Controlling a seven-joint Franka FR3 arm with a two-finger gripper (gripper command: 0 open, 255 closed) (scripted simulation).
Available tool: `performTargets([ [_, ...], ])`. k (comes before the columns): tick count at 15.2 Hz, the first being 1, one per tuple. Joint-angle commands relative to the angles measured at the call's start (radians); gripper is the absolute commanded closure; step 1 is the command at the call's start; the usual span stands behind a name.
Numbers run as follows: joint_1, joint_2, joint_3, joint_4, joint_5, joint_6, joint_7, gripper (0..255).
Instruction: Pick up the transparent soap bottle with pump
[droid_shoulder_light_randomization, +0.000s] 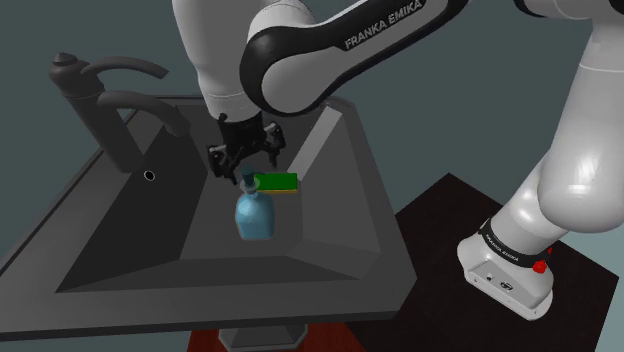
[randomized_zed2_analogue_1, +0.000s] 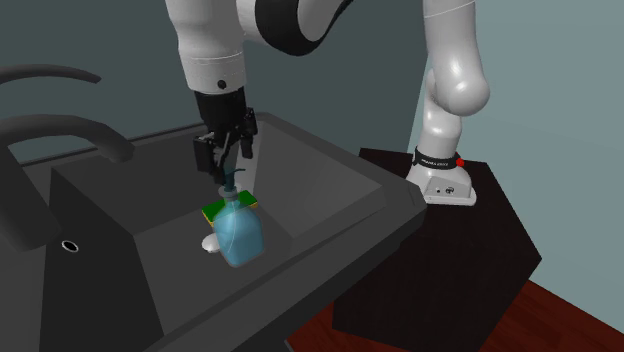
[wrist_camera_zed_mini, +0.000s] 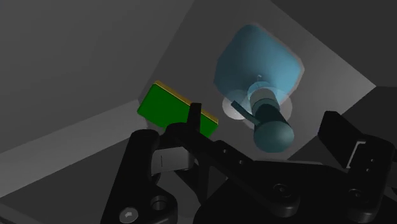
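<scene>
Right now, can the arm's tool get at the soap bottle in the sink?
Probably yes. The open tool hangs just above the pump of the soap bottle with nothing between them, and the green sponge lies beside the bottle, off the path.

- Built as an arm (droid_shoulder_light_randomization: 560, 170) of smooth, glossy white shells, thick and rounded.
- Ringed at the joints with black bands (droid_shoulder_light_randomization: 262, 62) set between the white segments.
- Marked "FRANKA EMIKA" in white lettering (droid_shoulder_light_randomization: 395, 25) along one black band.
- Footed with a white base (droid_shoulder_light_randomization: 505, 282), flat and round-cornered, under a black collar (droid_shoulder_light_randomization: 512, 245) with small white print.
- Fitted with a small red button (droid_shoulder_light_randomization: 541, 266) at the base's edge.
- Ends in an all-black gripper (droid_shoulder_light_randomization: 240, 172), matt, blocky and angular.
- Studded with round screw heads (wrist_camera_zed_mini: 130, 215) on the gripper's body, with thin pale lines inside one finger (wrist_camera_zed_mini: 337, 133).
</scene>
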Motion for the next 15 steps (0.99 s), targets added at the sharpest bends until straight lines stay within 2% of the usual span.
performTargets([
  [1, 0.003, 0.012, -0.004, -0.014, -0.01, 0.022, 0.009, 0],
  [5, 0.007, 0.026, -0.01, -0.031, -0.024, 0.05, 0.019, 0],
  [6, 0.007, 0.026, -0.01, -0.031, -0.024, 0.05, 0.02, 255],
  [15, 0.007, 0.027, -0.01, -0.031, -0.024, 0.05, 0.019, 255],
])
